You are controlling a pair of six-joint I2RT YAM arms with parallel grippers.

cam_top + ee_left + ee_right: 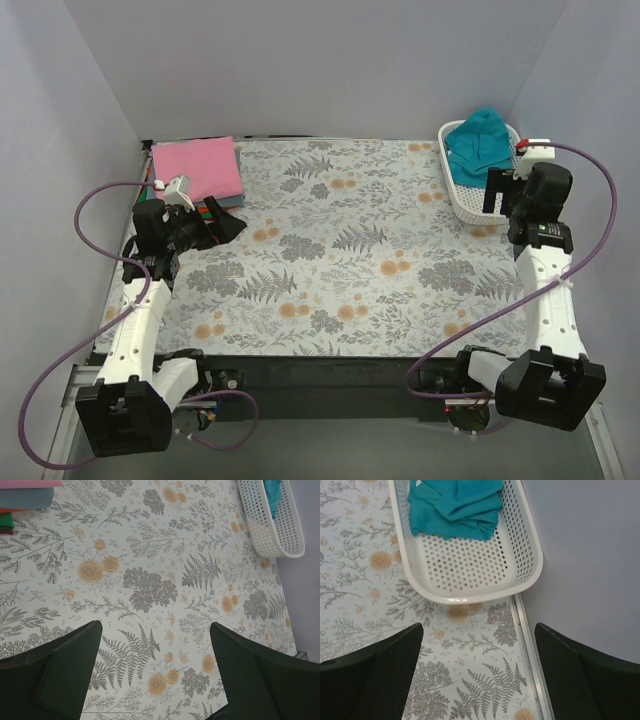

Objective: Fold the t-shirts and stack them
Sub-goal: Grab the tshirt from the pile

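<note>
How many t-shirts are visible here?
6: a crumpled teal cloth t-shirt in the white mesh basket; folded pink, blue, orange, green and dark red ones stacked far left. More may be hidden.

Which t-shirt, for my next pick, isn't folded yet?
The teal-blue cloth t-shirt, crumpled in the white plastic mesh basket; the pink cloth t-shirt lies folded flat.

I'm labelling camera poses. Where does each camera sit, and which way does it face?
Top external: above and behind the arm bases, looking down on the floral cloth; left arm and right arm show.
Left wrist: on the left arm, facing across the cloth toward the white basket; open left gripper shows.
Right wrist: on the right arm, looking down at the basket's end and the teal t-shirt; open right gripper shows.
Shared: both wrist views catch the basket and teal t-shirt.
</note>
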